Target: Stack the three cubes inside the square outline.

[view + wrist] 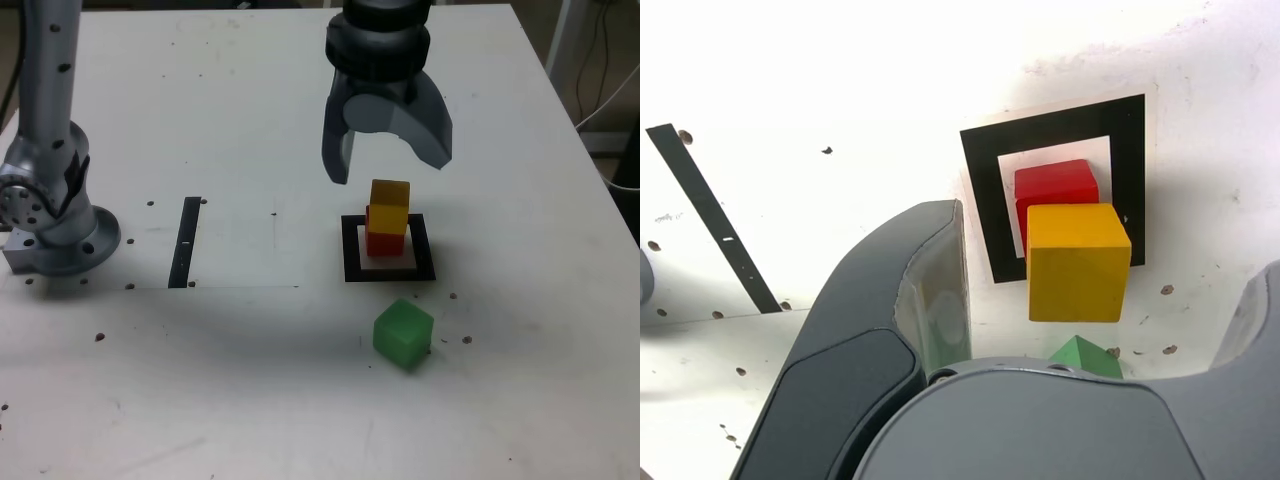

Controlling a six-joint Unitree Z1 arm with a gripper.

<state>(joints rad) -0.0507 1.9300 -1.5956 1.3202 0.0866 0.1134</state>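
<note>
cubes first: the red cube (384, 240) sits inside the square outline (351, 250), on its white centre, and the yellow cube (389, 204) rests on top of it, a little askew so that the red one shows past one edge in the wrist view. the green cube (403, 333) lies alone on the white table (250, 400), outside the outline and nearer the camera in the exterior view, just off the outline's near edge. the gripper (388, 168) hangs above the two-cube stack with its dark jaws spread wide and nothing between them; it is clear of the yellow cube. toward the exterior view's left, well apart from the outline, a thin black strip (186, 241) lies flat on the table, and further left stands the arm's grey base (55, 225). small dark holes dot the tabletop around all of this.
</note>
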